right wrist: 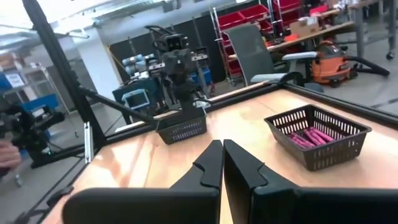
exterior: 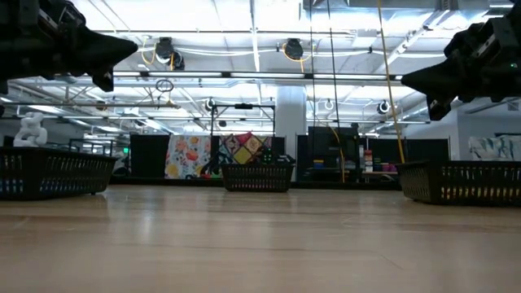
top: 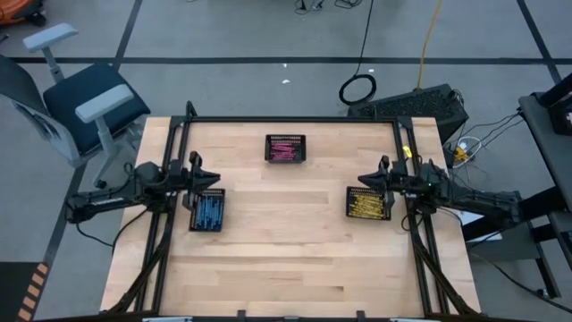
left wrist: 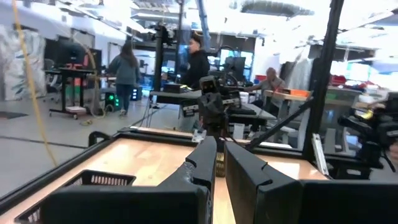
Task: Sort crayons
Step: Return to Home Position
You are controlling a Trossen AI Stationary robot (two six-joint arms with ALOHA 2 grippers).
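Pink crayons lie in a black mesh basket at the far middle of the table. Blue crayons fill a basket at the left, and yellow crayons fill one at the right. My left gripper hangs level above the table just beyond the blue basket's far end. Its fingers are close together with nothing between them. My right gripper hangs level just beyond the yellow basket's far end, shut and empty. In the low view both grippers are well above the tabletop.
A black frame rail runs along the table's far edge and down both sides. The bare wood in the middle and near part of the table is free. An office chair stands off the far left corner. People stand in the room beyond.
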